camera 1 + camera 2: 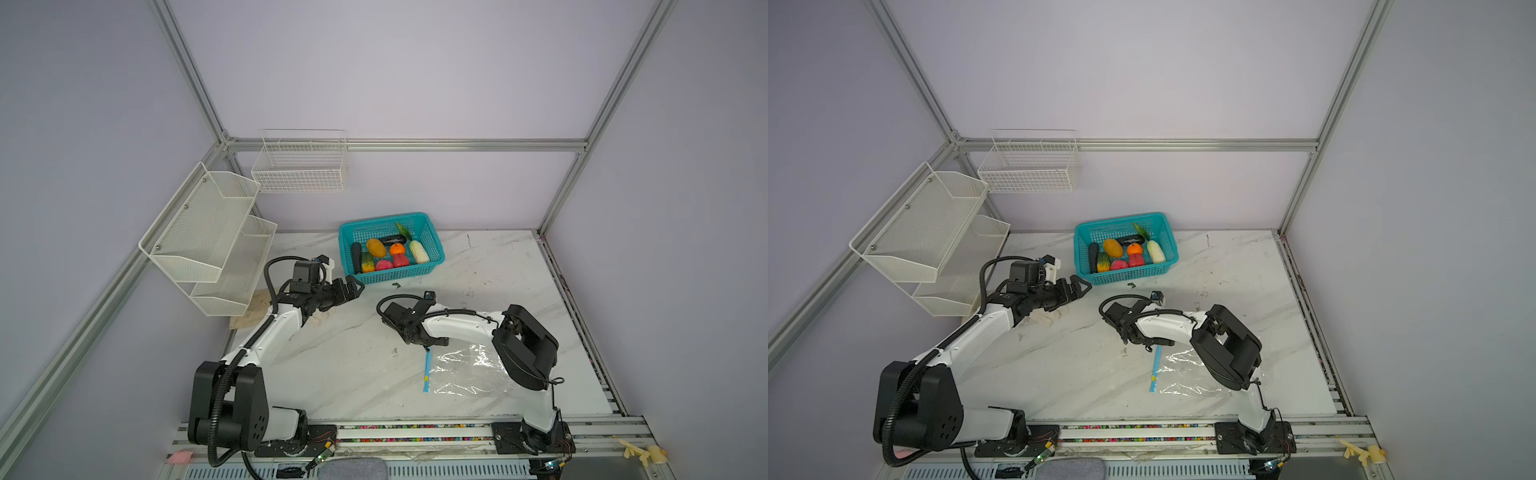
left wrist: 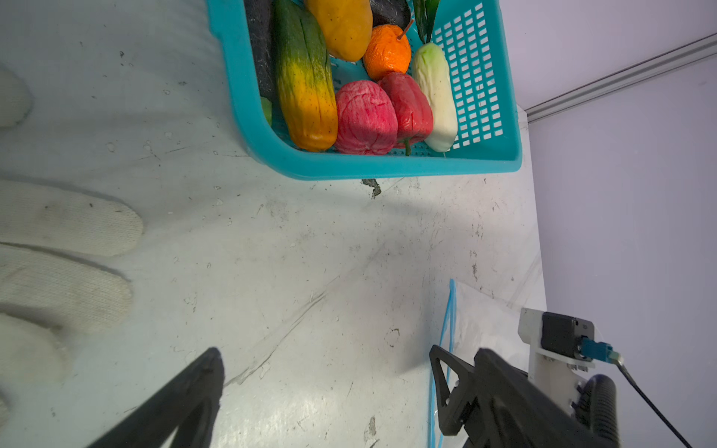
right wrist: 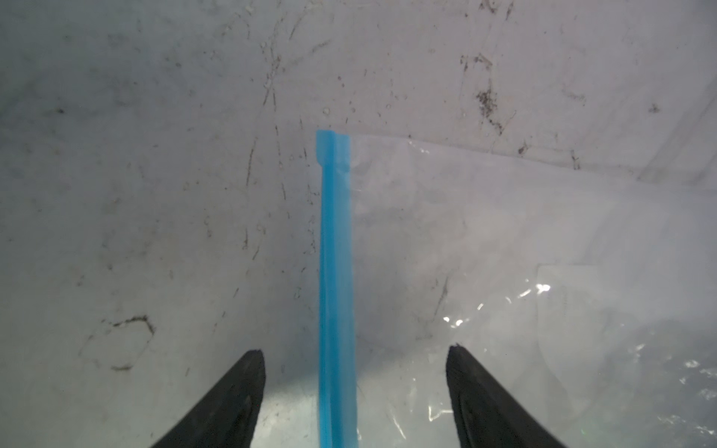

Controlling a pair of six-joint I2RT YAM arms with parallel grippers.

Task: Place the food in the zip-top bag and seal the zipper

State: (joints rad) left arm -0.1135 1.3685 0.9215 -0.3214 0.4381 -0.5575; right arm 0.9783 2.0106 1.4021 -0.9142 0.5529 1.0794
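Right gripper spread wide, straddling the zipper at lower centre; left gripper gapes too, apparently empty, at the lower-left corner of the teal basket.

teal basket holds food | zipper apart, on table

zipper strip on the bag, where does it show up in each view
both top views: the zipper lies right of centre, along the left edge of the zip-top bag
left wrist: thin blue line, low and right of middle
right wrist: centre, running up from the bottom edge between the fingers of the open right gripper
shared landmark: the clear zip-top bag, in all four views
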